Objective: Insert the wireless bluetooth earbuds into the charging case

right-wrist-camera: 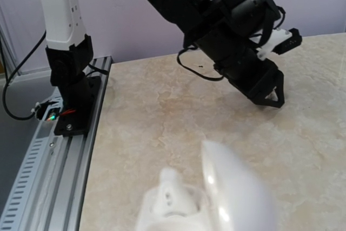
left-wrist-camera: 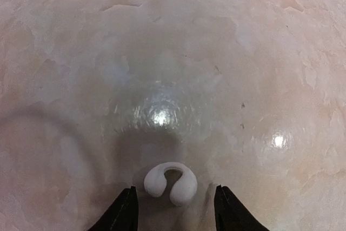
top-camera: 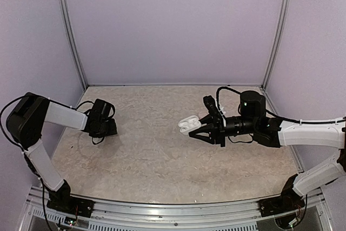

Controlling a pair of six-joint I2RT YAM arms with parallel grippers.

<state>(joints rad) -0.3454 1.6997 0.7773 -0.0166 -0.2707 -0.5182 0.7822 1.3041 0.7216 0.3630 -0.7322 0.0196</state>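
A white C-shaped earbud (left-wrist-camera: pixel 170 184) lies on the marble-patterned table. My left gripper (left-wrist-camera: pixel 174 206) points down over it, open, with one black finger (left-wrist-camera: pixel 123 212) on each side and a gap to the bud on both. In the top view the left gripper (top-camera: pixel 104 129) hides that bud. My right gripper (top-camera: pixel 196 129) is shut on the open white charging case (top-camera: pixel 187 125), held above the middle of the table. In the right wrist view the case's base (right-wrist-camera: pixel 173 206) and raised lid (right-wrist-camera: pixel 238 187) are blurred, and a pale rounded piece stands in the base.
Lilac walls with metal corner posts (top-camera: pixel 70 31) close in the table on three sides. An aluminium rail (top-camera: pixel 173 212) with both arm bases runs along the near edge. The left arm (right-wrist-camera: pixel 238 41) and its base (right-wrist-camera: pixel 70 101) show in the right wrist view.
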